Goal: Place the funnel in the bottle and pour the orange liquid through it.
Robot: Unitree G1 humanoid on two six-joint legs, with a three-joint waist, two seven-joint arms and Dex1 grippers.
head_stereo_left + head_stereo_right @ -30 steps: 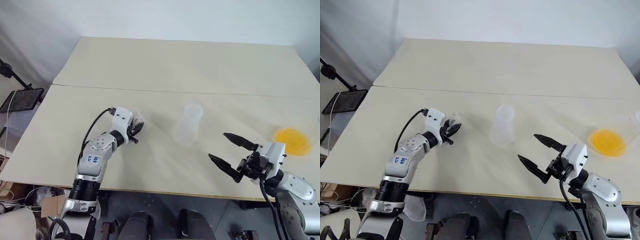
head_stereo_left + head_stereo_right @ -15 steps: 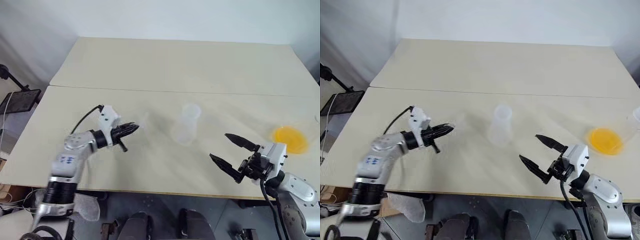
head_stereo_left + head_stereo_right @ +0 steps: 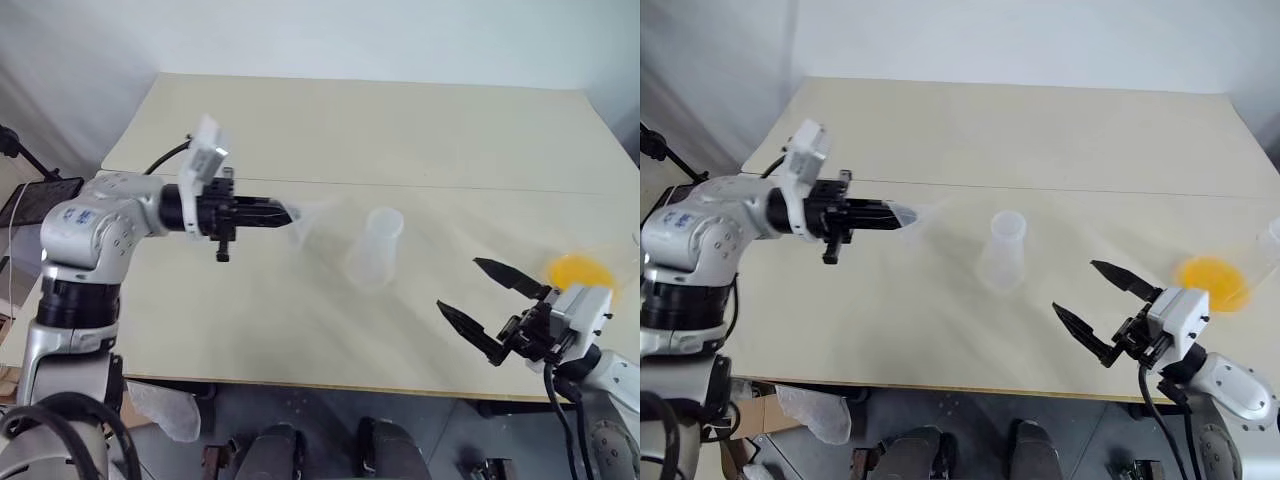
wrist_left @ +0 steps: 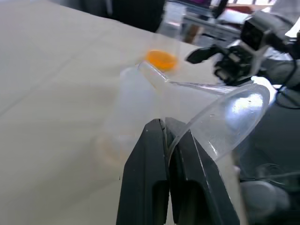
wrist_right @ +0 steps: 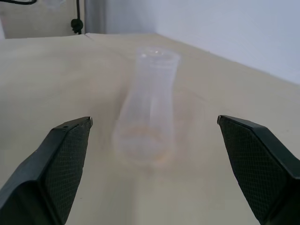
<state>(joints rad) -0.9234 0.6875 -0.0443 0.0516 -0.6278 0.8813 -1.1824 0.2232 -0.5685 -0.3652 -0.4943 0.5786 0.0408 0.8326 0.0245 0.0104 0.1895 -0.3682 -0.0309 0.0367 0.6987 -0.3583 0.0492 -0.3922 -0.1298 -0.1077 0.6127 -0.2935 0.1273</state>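
- Left fingers (image 4: 164, 140) pinch the funnel (image 4: 220, 112) by its rim, closed on it, held level in the air with the spout towards the bottle (image 3: 375, 245), likely for seating in the neck
- Right fingers (image 3: 478, 300) spread wide, empty, facing the bottle, probably to steady it
- Orange liquid (image 3: 578, 272) sits far right
- Table (image 3: 350, 130) beige, a seam across; pale wall behind

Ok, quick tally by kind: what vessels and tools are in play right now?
Funnel, pinched in the left gripper: 1
Empty bottle: 1
Flask holding the orange liquid: 1
Total: 3
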